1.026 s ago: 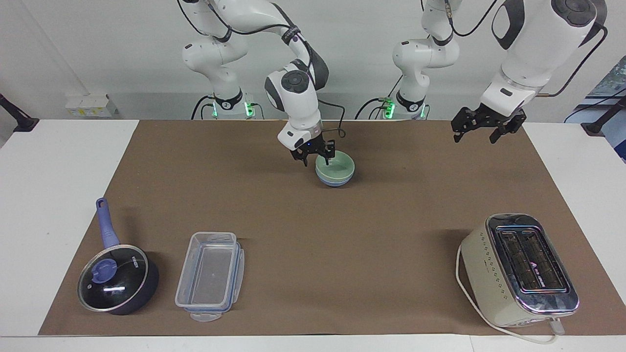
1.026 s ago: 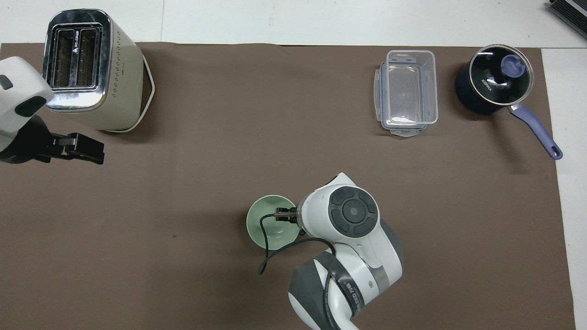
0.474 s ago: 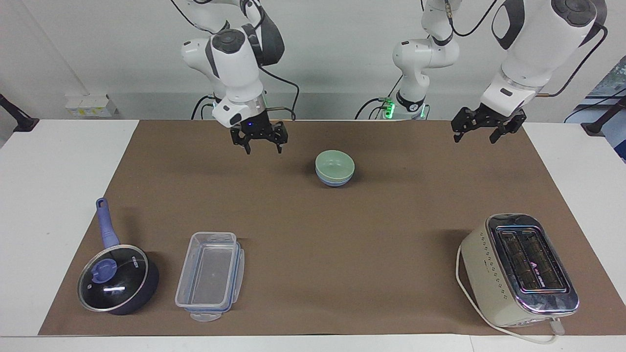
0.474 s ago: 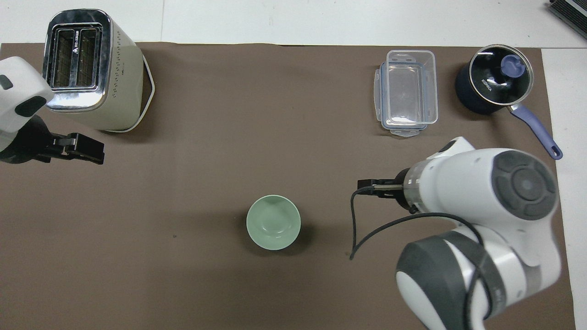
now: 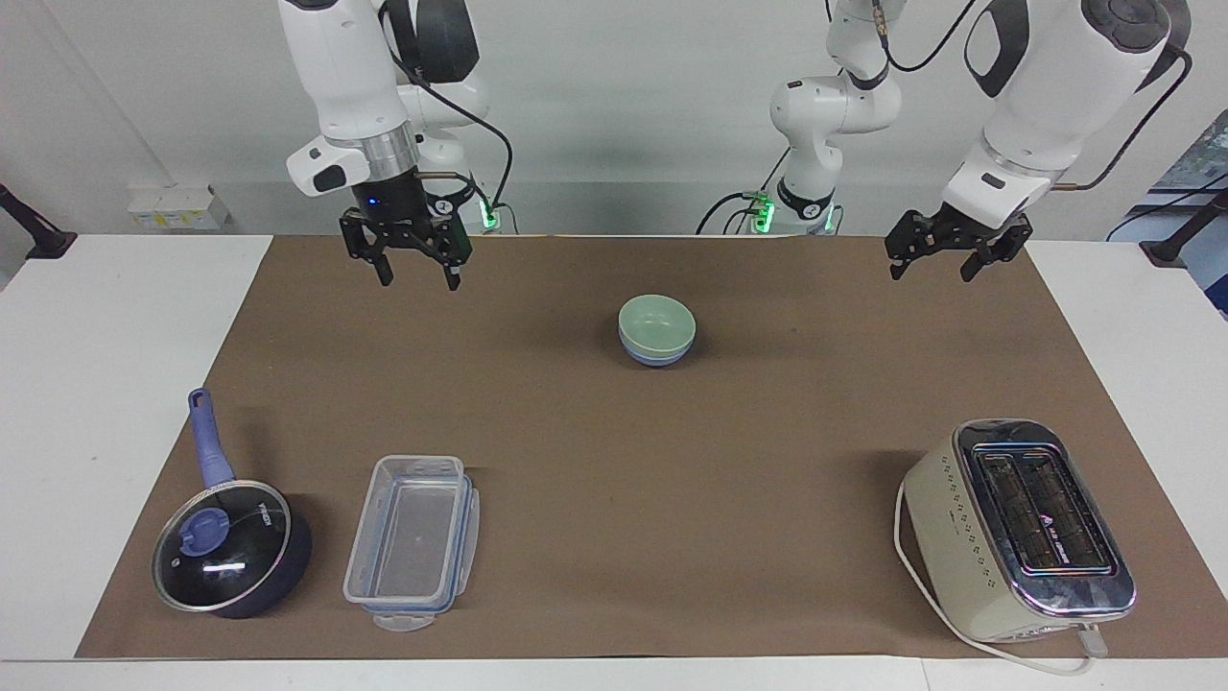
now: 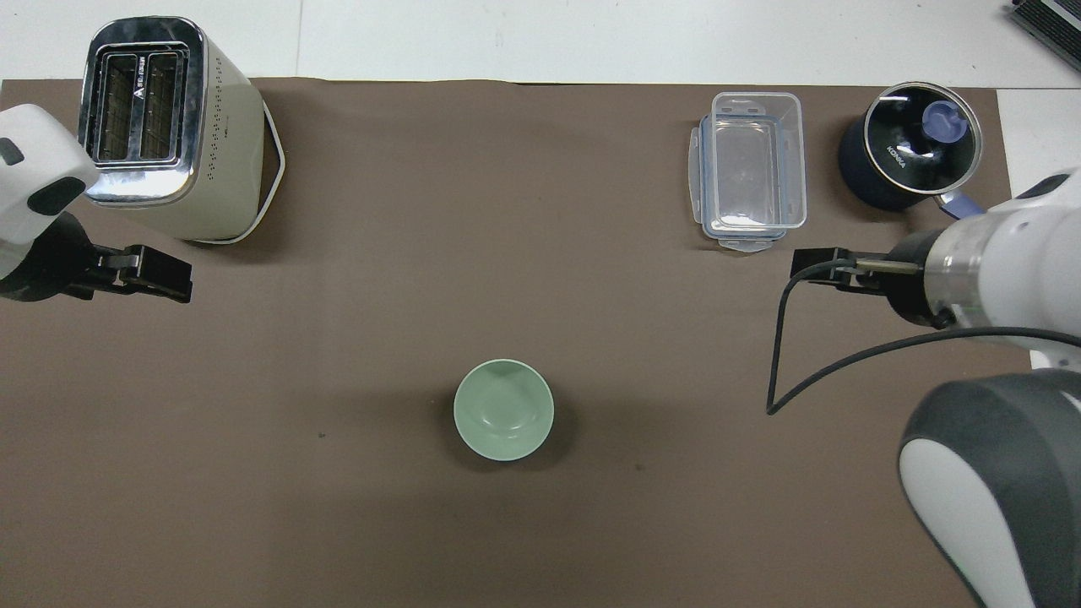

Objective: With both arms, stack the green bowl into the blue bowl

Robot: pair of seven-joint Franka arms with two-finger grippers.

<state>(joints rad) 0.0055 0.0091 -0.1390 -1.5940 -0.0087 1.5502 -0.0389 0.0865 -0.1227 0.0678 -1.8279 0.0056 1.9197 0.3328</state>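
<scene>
The pale green bowl (image 5: pixel 656 321) sits nested in the blue bowl (image 5: pixel 658 358) on the brown mat, midway between the two arms' ends. In the overhead view only the green bowl (image 6: pixel 503 409) shows; the blue bowl is hidden under it. My right gripper (image 5: pixel 419 280) is open and empty, raised over the mat toward the right arm's end, well apart from the bowls; it also shows in the overhead view (image 6: pixel 815 268). My left gripper (image 5: pixel 929 275) is open and empty, and waits raised over the mat at the left arm's end (image 6: pixel 173 281).
A cream toaster (image 5: pixel 1022 528) stands farther from the robots at the left arm's end. A clear plastic container (image 5: pixel 413 542) and a dark saucepan with a blue handle (image 5: pixel 230 547) stand farther from the robots at the right arm's end.
My right gripper has let go of the green bowl's rim, risen and swung away toward the right arm's end. The green bowl stays nested in the blue bowl. The left arm has not moved.
</scene>
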